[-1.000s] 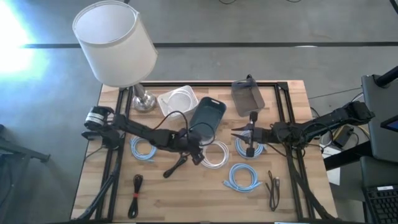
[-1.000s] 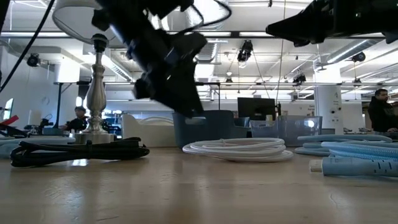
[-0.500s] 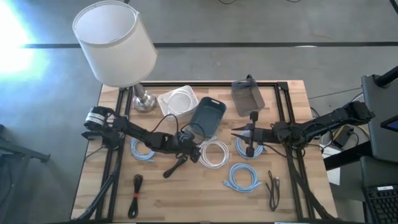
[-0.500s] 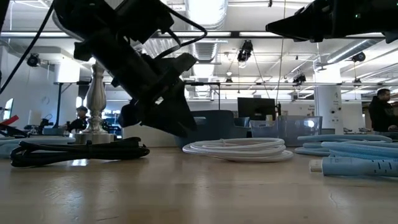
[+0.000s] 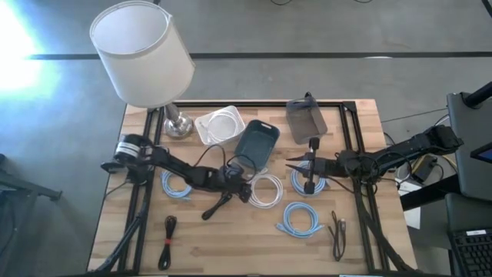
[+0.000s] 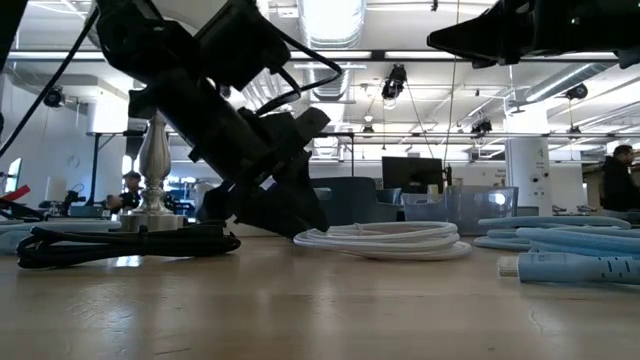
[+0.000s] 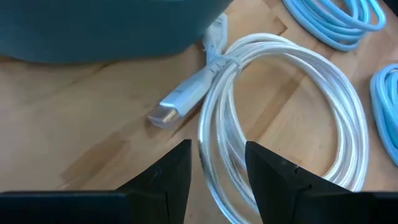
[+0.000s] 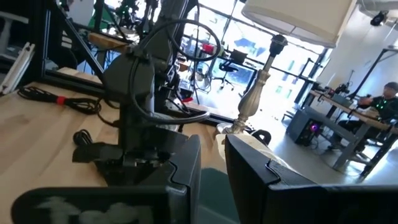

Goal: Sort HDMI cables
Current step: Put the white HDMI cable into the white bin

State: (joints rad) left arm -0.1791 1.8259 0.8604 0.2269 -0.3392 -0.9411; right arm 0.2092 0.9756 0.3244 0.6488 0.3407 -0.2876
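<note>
Cables lay spread over the wooden table (image 5: 254, 246). The left gripper (image 7: 216, 163) was low over the white coil (image 5: 265, 189) in the middle of the table, its fingers (image 7: 168, 177) open with a gap, one on each side of the coil's near strand; I could not tell if they touched it. The silver plug (image 7: 163, 116) of this coil pointed away from the dark blue bin (image 5: 256, 141), which stood just beside the coil. A second white coil (image 5: 225, 122) lay inside the white tray (image 5: 204, 125) near the lamp (image 5: 146, 61).

The right gripper (image 5: 295, 164) hovered above the table over a light-blue coil (image 5: 307, 182), its fingers (image 8: 186, 165) set narrow with a small gap and nothing between them. Another light-blue coil (image 5: 300, 219) lay nearer the front edge, and a third one (image 5: 177, 185) lay under the left arm. One black bundle (image 5: 216, 205) lay just beside the left gripper, another (image 5: 167, 241) at the front left, and a dark one (image 5: 338, 233) at the front right. A grey bin (image 5: 306, 117) stood at the back.
</note>
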